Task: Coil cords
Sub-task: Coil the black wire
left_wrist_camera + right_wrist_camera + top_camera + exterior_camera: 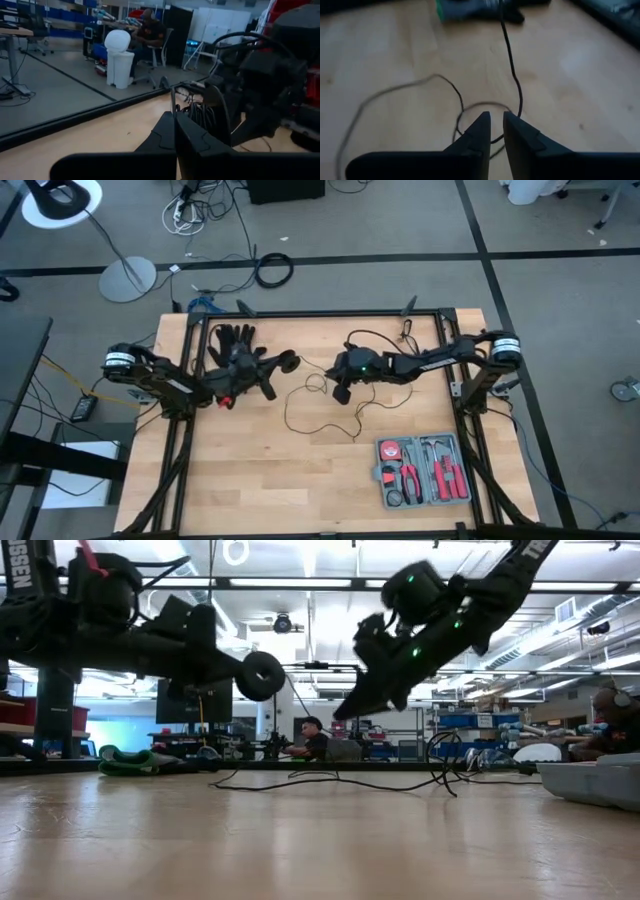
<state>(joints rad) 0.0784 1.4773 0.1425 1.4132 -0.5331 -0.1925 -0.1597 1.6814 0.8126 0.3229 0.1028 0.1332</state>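
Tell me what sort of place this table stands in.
Most likely a robotics lab or workshop: an open hall with grey floor and ceiling strip lights, shelving with blue bins behind, and a person seated at a workbench.

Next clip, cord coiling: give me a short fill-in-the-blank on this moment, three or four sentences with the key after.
1. The thin black wire lies in loose loops on the ____ table top.
2. The left gripper has its fingers ____.
3. In the high view, the tray of red-handled tools sits near the table's ____ side.
4. The right gripper hangs over the wire with a narrow ____ between its fingers.

Missing words: wooden; shut; right; gap
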